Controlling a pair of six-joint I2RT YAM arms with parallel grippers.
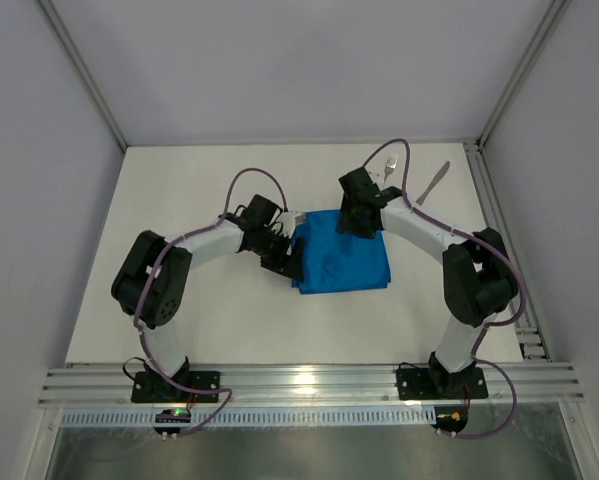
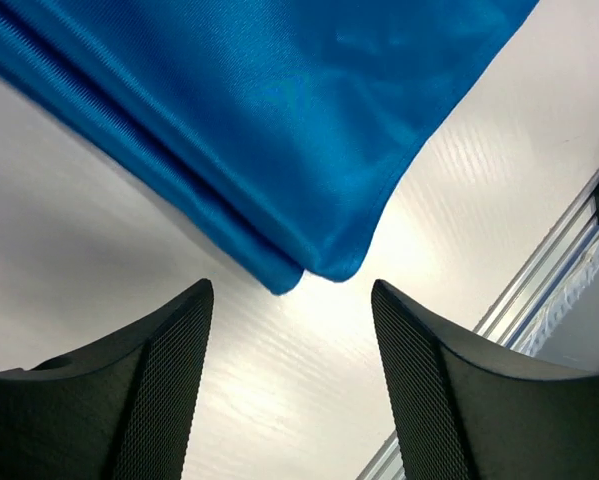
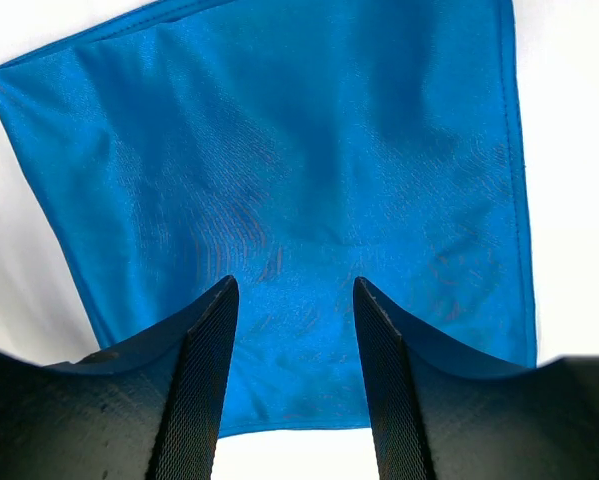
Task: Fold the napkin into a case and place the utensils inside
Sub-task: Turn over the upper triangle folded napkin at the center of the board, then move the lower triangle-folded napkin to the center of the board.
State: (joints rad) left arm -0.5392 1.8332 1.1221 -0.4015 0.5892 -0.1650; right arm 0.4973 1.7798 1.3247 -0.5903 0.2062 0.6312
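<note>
The bright blue napkin (image 1: 341, 262) lies folded in layers on the white table between my arms. My left gripper (image 1: 287, 262) is open at its left edge; the left wrist view shows a doubled napkin corner (image 2: 309, 150) just ahead of the spread fingers (image 2: 169, 380), apart from them. My right gripper (image 1: 361, 226) is open over the napkin's far edge; the cloth (image 3: 299, 180) fills the right wrist view between the fingers (image 3: 204, 380). The fork (image 1: 390, 167) and knife (image 1: 432, 184) lie at the back right. No narrow case shows.
Aluminium rails run along the table's near edge (image 1: 309, 380) and right side (image 1: 499, 230); a rail also shows in the left wrist view (image 2: 569, 270). White walls enclose the table on the left, back and right.
</note>
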